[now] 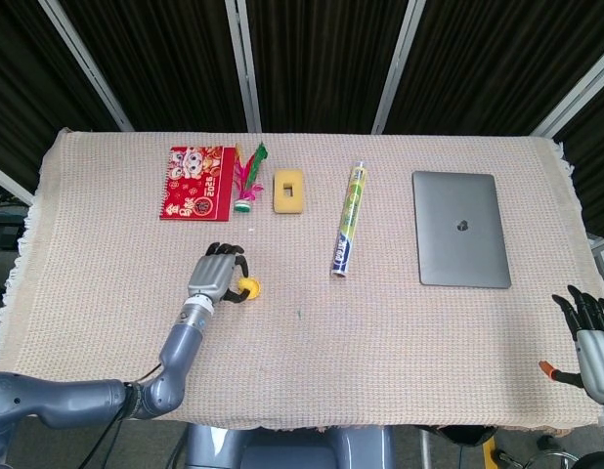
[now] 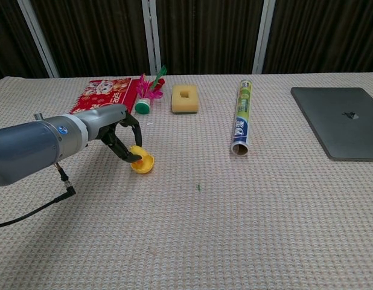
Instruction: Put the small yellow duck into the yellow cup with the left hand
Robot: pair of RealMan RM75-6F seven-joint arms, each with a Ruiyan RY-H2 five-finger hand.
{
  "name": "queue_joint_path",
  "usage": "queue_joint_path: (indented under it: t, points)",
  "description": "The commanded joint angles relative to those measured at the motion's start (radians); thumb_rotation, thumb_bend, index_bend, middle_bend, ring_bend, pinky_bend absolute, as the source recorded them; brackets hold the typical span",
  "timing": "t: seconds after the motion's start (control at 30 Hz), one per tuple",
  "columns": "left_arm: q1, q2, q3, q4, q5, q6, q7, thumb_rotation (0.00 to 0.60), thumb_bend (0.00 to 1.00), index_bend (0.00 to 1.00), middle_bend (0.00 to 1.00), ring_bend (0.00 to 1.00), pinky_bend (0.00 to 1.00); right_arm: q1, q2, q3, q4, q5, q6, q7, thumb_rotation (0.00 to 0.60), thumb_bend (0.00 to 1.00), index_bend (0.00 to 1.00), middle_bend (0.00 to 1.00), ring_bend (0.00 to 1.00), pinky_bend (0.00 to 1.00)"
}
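Note:
The yellow cup [image 2: 143, 163] stands on the cloth left of centre and shows in the head view as a small yellow ring [image 1: 249, 286]. My left hand [image 2: 119, 134] reaches in from the left with its fingers curled down, and the dark fingertips [image 2: 133, 156] touch the cup's left rim. From above, that left hand [image 1: 219, 275] sits just left of the cup. I cannot make out the small yellow duck apart from the cup's yellow; the fingers hide that spot. My right hand [image 1: 589, 325] hangs off the table's right edge, fingers apart, holding nothing.
Along the far side lie a red booklet [image 1: 193, 183], a feathered shuttlecock [image 1: 249, 179], a yellow sponge [image 1: 289, 191] and a foil roll [image 1: 349, 217]. A grey laptop [image 1: 460, 228] lies shut at the right. The woven table cover [image 1: 400, 352] spans the whole table.

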Motion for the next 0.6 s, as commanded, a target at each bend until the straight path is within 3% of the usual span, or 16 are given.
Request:
queue_joint_path:
  t: [0.03,0.6]
  points:
    - [-0.002,-0.003,-0.001,0.004,-0.002,-0.001,0.001,0.6,0.32,0.47,0.16,0.09,0.0,0.0,0.0,0.0,0.0,0.0,0.0,0.0,0.6,0.0,0.1,0.0,0.0,0.0]
    - [-0.01,-0.022,-0.005,0.01,-0.006,-0.001,0.01,0.6,0.27,0.42,0.16,0.08,0.0,0.0,0.001,0.0,0.004,-0.004,0.002,0.004,0.6,0.0,0.1,0.0,0.0,0.0]
